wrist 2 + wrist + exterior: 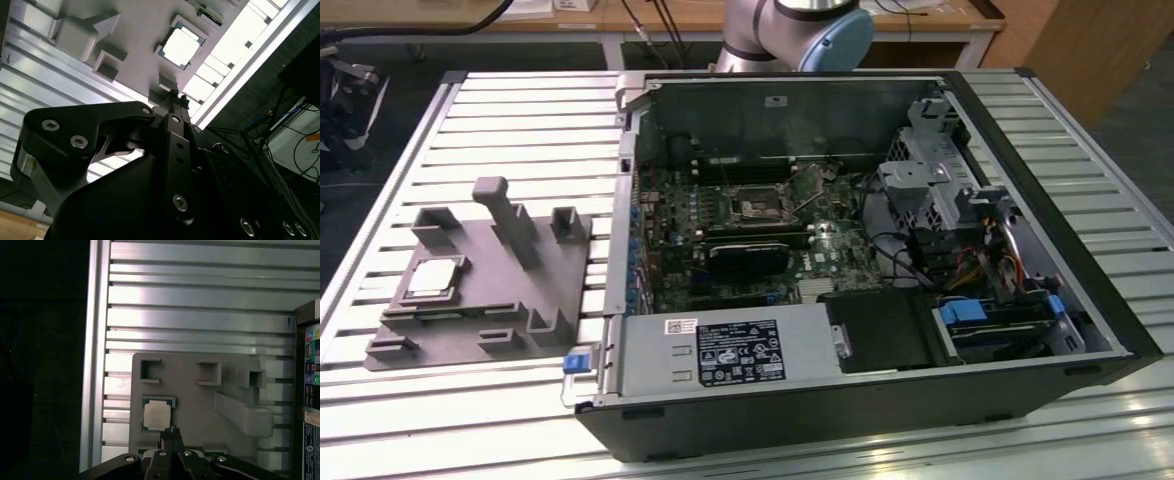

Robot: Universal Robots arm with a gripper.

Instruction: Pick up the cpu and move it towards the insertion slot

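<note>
One small cpu lying flat in the grey fixture looks light, stiff, fragile, so I'd pinch its edges; gripper is closed, empty.

The exterior view looks down over the slatted table; both wrist views (from above) share the grey fixture.

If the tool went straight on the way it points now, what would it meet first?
Probably the grey fixture right beside the cpu, possibly the cpu itself; depth is unclear.
</note>
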